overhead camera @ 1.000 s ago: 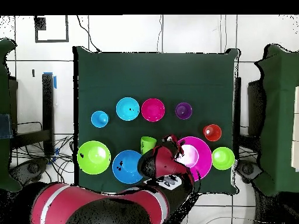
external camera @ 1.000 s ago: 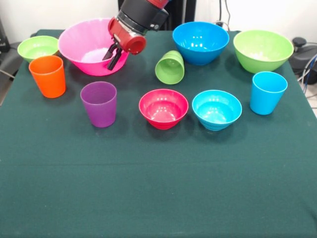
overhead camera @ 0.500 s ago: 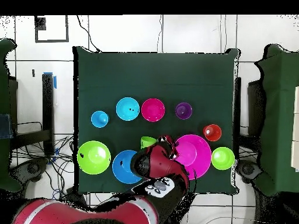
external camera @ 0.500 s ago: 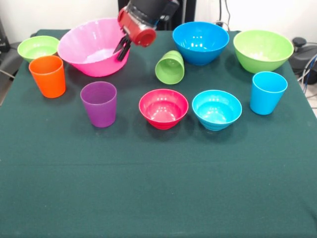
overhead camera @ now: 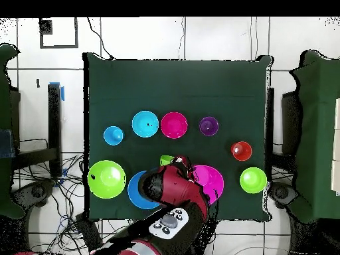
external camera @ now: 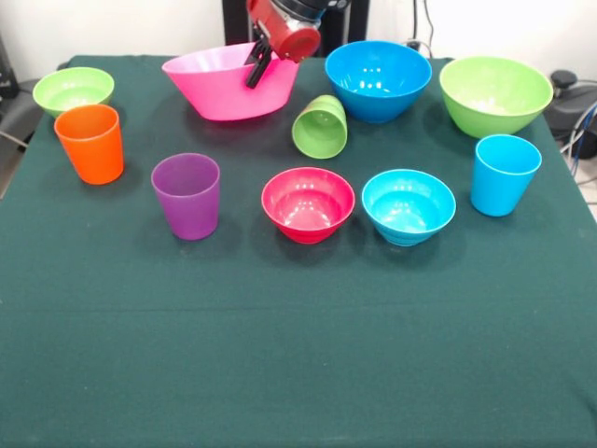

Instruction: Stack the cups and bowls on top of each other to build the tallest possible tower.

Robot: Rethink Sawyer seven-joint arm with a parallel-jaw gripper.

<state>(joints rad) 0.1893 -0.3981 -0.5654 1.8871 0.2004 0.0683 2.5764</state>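
My gripper (external camera: pixel 258 63) is shut on the right rim of the large pink bowl (external camera: pixel 224 86), which hangs tilted just above the table's far side. In the overhead view the arm covers part of the pink bowl (overhead camera: pixel 212 180). A light green cup (external camera: pixel 320 126) lies on its side just right of the bowl. The orange cup (external camera: pixel 90 142), purple cup (external camera: pixel 187 195) and light blue cup (external camera: pixel 505 174) stand upright. The red bowl (external camera: pixel 308 203) and light blue bowl (external camera: pixel 409 205) sit in the middle row. The blue bowl (external camera: pixel 377 79), green bowl (external camera: pixel 495 93) and small green bowl (external camera: pixel 73 90) sit along the far side.
The dark green cloth (external camera: pixel 298 355) covers the table, and every piece stands in its far half. Cables and stands surround the table in the overhead view.
My gripper has risen and moved right in the front view, taking the pink bowl by its rim. The bowl has lifted and shifted right, away from the orange cup and small green bowl.
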